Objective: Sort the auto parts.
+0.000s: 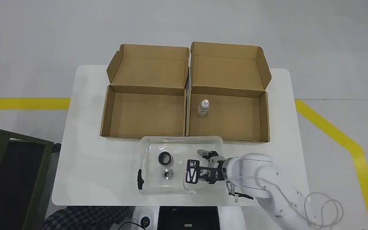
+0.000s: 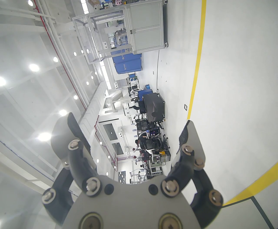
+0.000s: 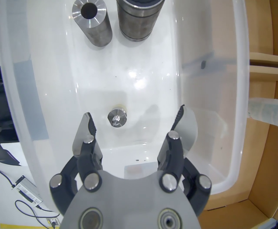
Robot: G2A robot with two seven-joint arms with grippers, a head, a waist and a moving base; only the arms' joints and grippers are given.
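A clear plastic bin (image 1: 181,141) stands at the table's front. In it lie a dark banded cylinder (image 3: 138,19), a steel sleeve with a bore (image 3: 92,21) and a small steel stud (image 3: 116,118). My right gripper (image 3: 135,118) hangs open just inside the bin, well above its floor, with the stud seen between its fingers, closer to one fingertip (image 3: 90,123) and touching neither. From above, the right gripper (image 1: 194,171) sits to the right of the dark cylinder (image 1: 165,157) and the sleeve (image 1: 167,174). My left gripper (image 2: 130,125) is open and holds nothing, facing the room.
Two open cardboard boxes (image 1: 144,115) (image 1: 253,118) stand side by side behind the bin; a small white bottle (image 1: 203,107) stands upright in the right one. A small black piece (image 1: 140,179) sits at the bin's left rim. The bin wall (image 3: 236,108) runs close beside the right gripper.
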